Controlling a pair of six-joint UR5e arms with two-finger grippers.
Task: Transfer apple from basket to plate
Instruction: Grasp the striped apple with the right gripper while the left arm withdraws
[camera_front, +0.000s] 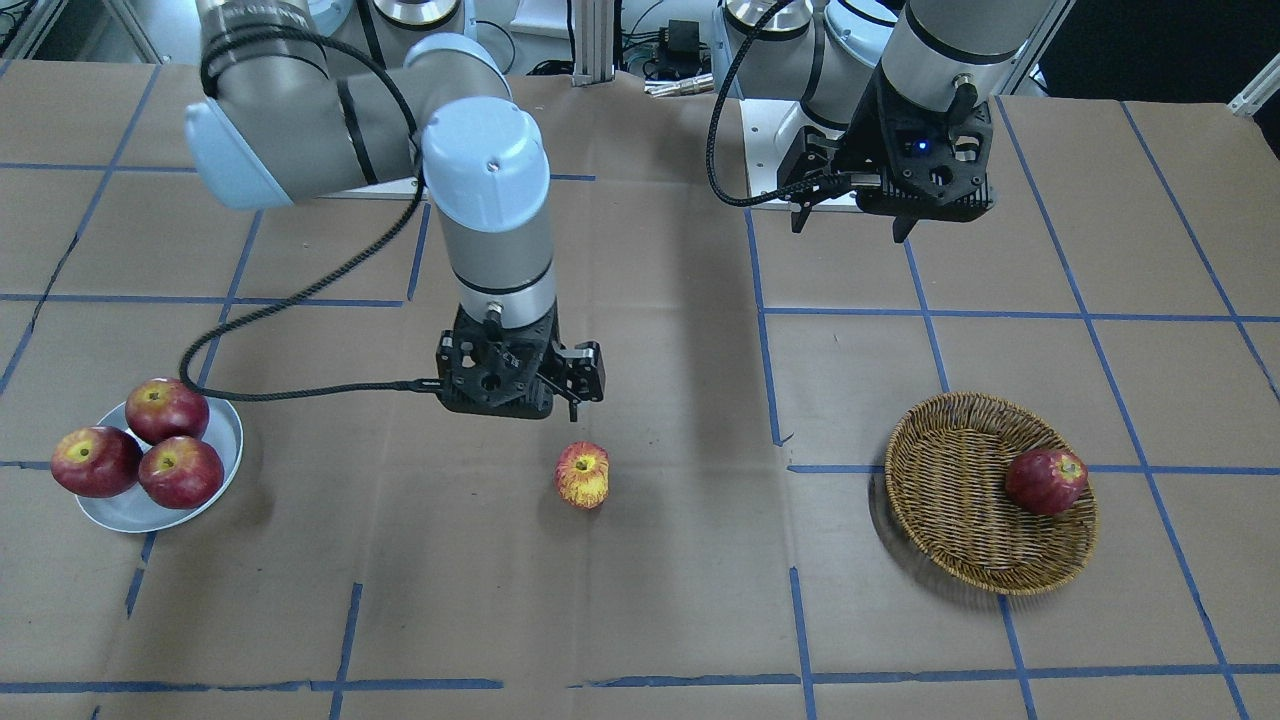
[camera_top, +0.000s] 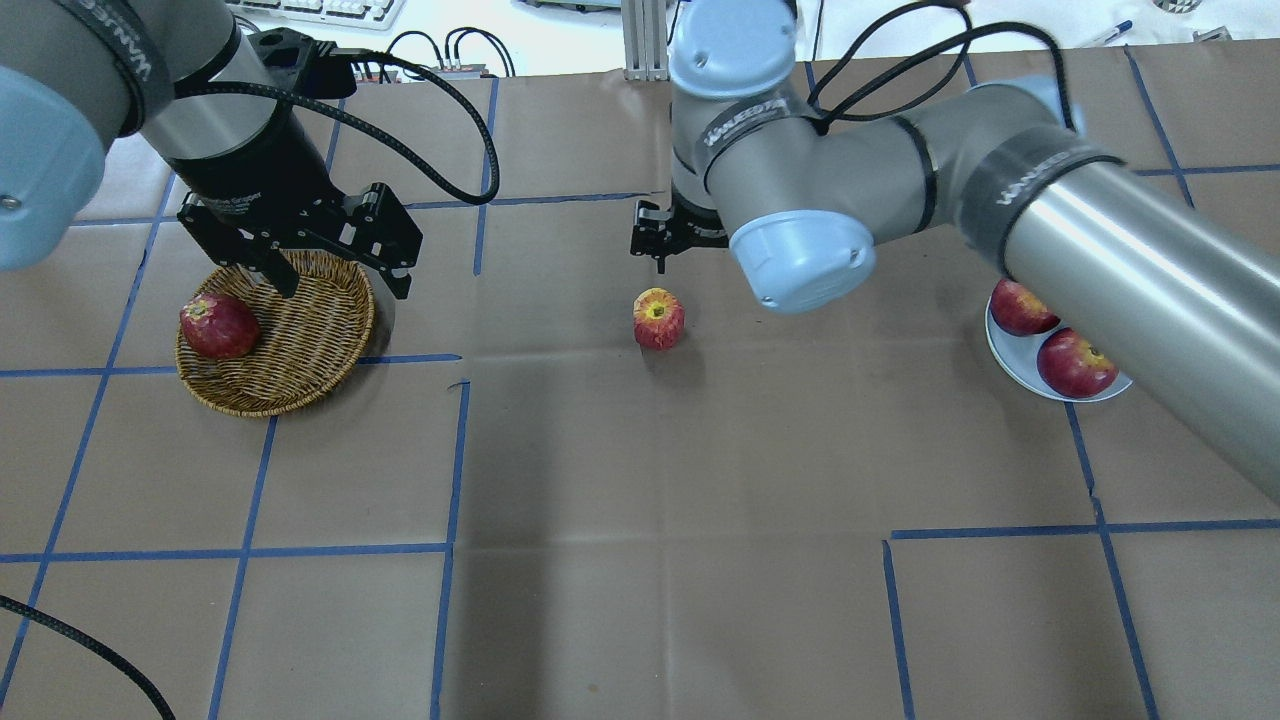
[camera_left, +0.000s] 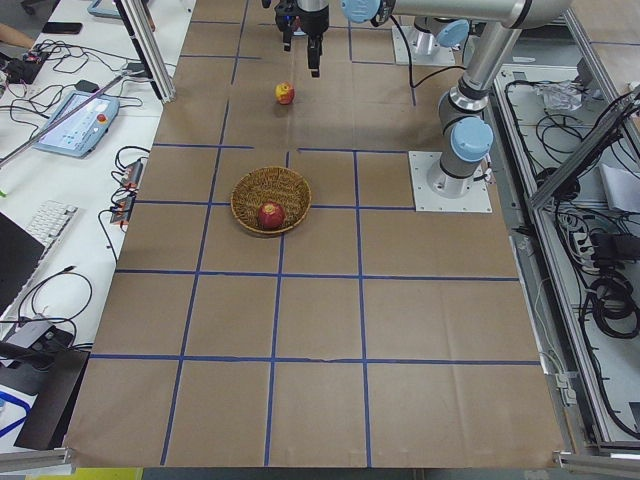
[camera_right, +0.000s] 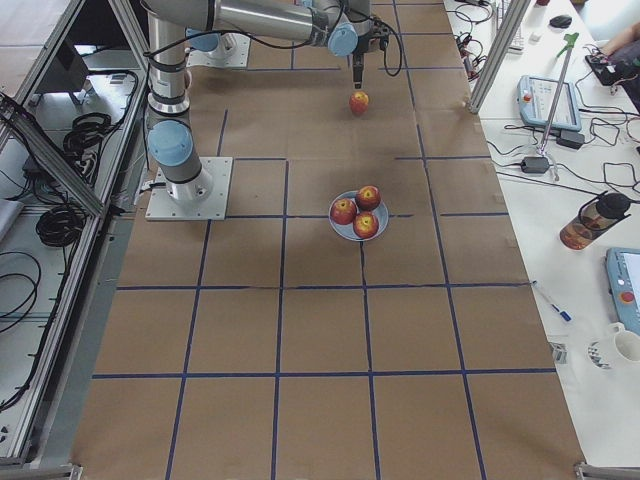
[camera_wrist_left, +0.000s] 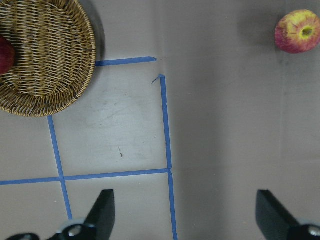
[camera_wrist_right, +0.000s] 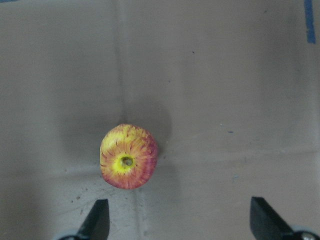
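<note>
The apple (camera_front: 582, 475) rests on the table (camera_front: 640, 600). The right gripper (camera_wrist_right: 182, 223) hangs wide above it, seemingly offset. The left gripper (camera_wrist_left: 187, 215) is wide too.

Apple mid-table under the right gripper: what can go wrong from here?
1. The apple sits off-centre between the open fingers of the right gripper in the wrist view; closing may push or roll it.
2. The plate already holds three dark red apples, so with little bare room it may roll off.

5 total: 3 dark apples (camera_front: 181, 472) on 1 plate (camera_front: 120, 515), 1 dark apple (camera_front: 1046, 481) in 1 basket (camera_front: 950, 500), 1 streaked apple (camera_front: 582, 475) on tabletop (camera_front: 640, 600).
</note>
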